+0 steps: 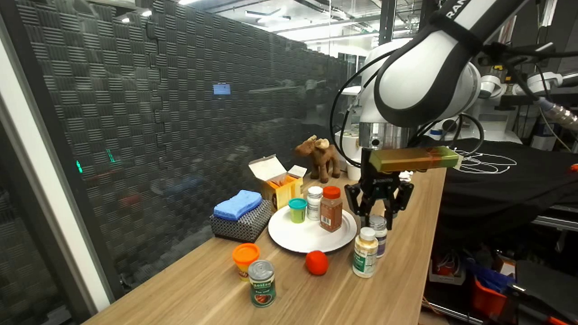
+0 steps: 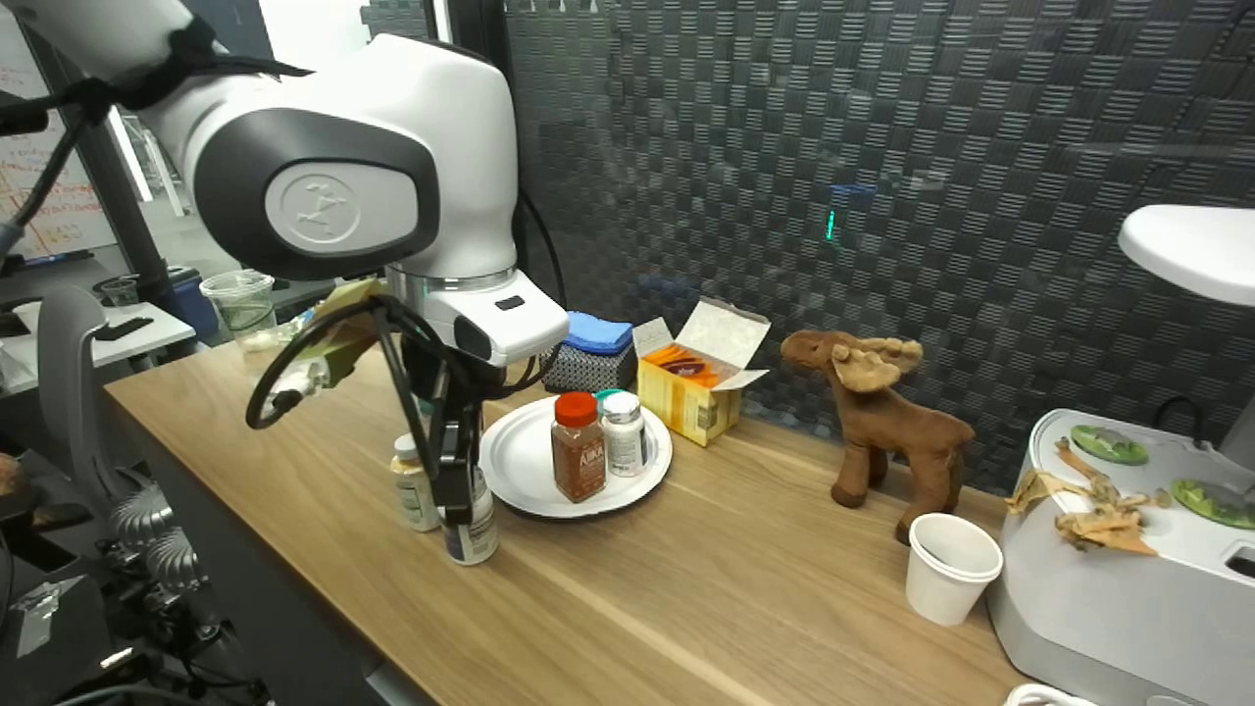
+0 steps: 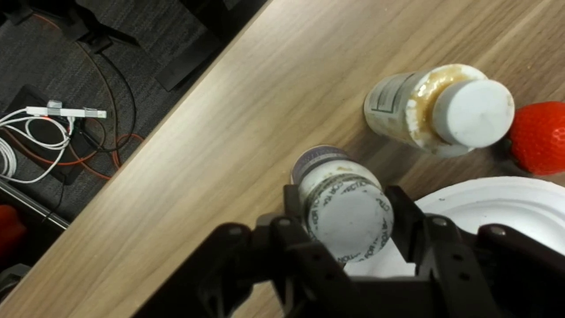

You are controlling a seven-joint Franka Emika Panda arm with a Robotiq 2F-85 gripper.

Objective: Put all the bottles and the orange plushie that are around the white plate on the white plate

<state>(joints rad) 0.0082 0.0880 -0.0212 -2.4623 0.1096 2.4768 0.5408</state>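
My gripper (image 1: pixel 377 223) points down with its fingers on both sides of the lid of a white bottle with a purple label (image 1: pixel 382 246). In the wrist view both fingers lie against that bottle's pale lid (image 3: pixel 351 218), and the gripper looks shut on it. The bottle appears upright on the table, right beside the white plate (image 1: pixel 293 238). A white bottle with a green label (image 1: pixel 365 255) stands close by, also off the plate. On the plate are a red-capped brown jar (image 2: pixel 578 459), a white bottle (image 2: pixel 625 441) and a teal-lidded green tub (image 1: pixel 297 212). The orange plushie is most likely the small red round thing before the plate.
A small red round thing (image 1: pixel 317 263), an orange-lidded tub (image 1: pixel 246 258) and a can (image 1: pixel 262 284) stand before the plate. An open yellow box (image 2: pixel 691 402), a blue cloth (image 1: pixel 238 204) on a box and a brown plush moose (image 2: pixel 882 422) are behind. White cups (image 2: pixel 949 569) stand farther off.
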